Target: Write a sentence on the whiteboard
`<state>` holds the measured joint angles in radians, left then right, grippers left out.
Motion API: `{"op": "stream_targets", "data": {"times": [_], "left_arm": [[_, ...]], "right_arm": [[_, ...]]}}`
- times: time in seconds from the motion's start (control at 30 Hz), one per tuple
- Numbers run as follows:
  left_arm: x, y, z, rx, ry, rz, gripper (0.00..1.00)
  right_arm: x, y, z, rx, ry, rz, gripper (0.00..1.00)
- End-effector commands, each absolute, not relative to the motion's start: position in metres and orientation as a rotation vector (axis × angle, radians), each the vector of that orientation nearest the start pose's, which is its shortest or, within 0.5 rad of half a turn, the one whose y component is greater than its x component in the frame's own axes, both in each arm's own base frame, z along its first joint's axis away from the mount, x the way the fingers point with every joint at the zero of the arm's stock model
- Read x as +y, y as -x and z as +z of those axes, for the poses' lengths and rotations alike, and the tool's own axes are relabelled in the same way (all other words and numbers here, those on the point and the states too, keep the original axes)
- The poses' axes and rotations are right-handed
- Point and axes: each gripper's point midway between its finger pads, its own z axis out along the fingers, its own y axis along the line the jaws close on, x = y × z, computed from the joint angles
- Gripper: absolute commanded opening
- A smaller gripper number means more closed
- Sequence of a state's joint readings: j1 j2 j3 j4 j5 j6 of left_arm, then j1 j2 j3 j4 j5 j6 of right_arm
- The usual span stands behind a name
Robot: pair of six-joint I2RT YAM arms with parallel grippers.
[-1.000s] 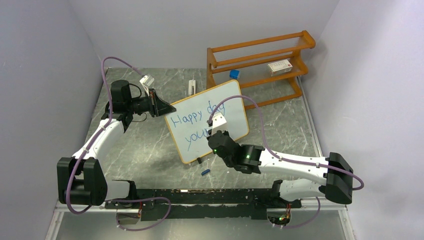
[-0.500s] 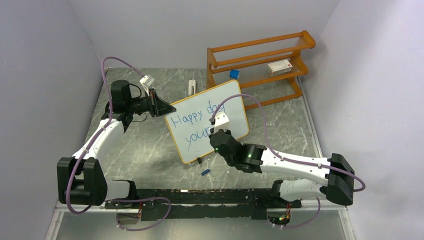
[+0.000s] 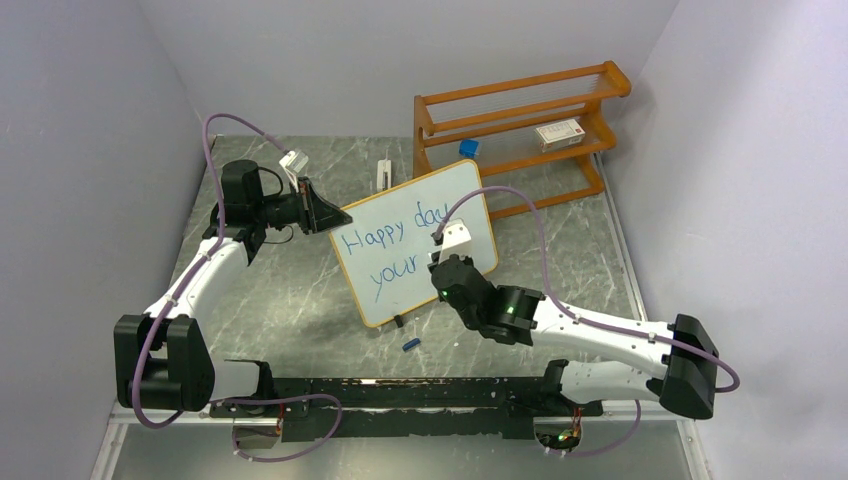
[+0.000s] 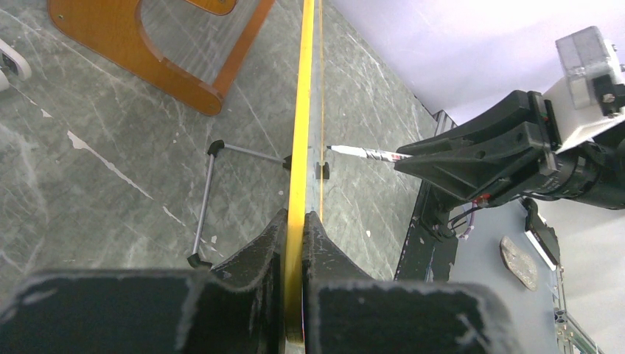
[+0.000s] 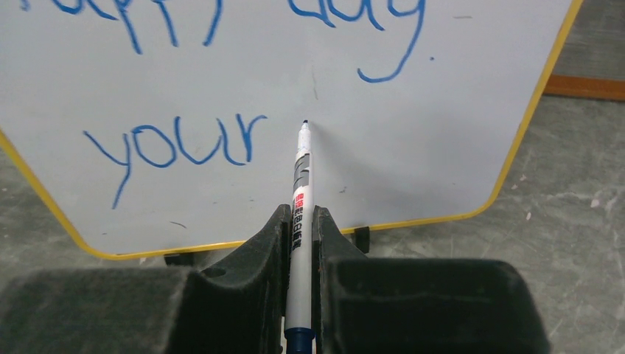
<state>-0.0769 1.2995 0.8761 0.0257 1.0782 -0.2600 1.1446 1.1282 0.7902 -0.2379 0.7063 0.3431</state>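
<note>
Yellow-framed edge of the whiteboard [image 5: 442,133] sits pinched in my left gripper [image 4: 295,217], the board standing on the grey marble table [image 3: 280,290]. Its blue sentence [image 5: 193,150] reads "Happy day" over "your". My right gripper [image 5: 298,217] clenches a white marker [image 5: 301,192], red print illegible, tip just right of "your".

Grey marble table [image 3: 290,300] carried whiteboard [image 3: 425,195] on its feet at ctr, wooden rack [image 3: 520,110] back-right, small blue piece [image 3: 410,344] nr front.
</note>
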Motion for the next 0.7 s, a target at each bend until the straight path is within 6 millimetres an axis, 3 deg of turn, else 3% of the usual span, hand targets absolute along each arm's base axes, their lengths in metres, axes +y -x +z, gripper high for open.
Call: {"op": "stream_targets", "data": {"times": [0.0,0.67], "left_arm": [[-0.1865,-0.3032,0.209,1.926,-0.549,-1.249,0.05],[-0.1872,-0.3033,0.2092,1.923,-0.551,-1.255,0.05]], "right_arm": [[0.2367,-0.2313,0.176,1.962,0.357,0.185,0.0],[0.2436,-0.2402,0.1786,1.948,0.364,0.197,0.0]]}}
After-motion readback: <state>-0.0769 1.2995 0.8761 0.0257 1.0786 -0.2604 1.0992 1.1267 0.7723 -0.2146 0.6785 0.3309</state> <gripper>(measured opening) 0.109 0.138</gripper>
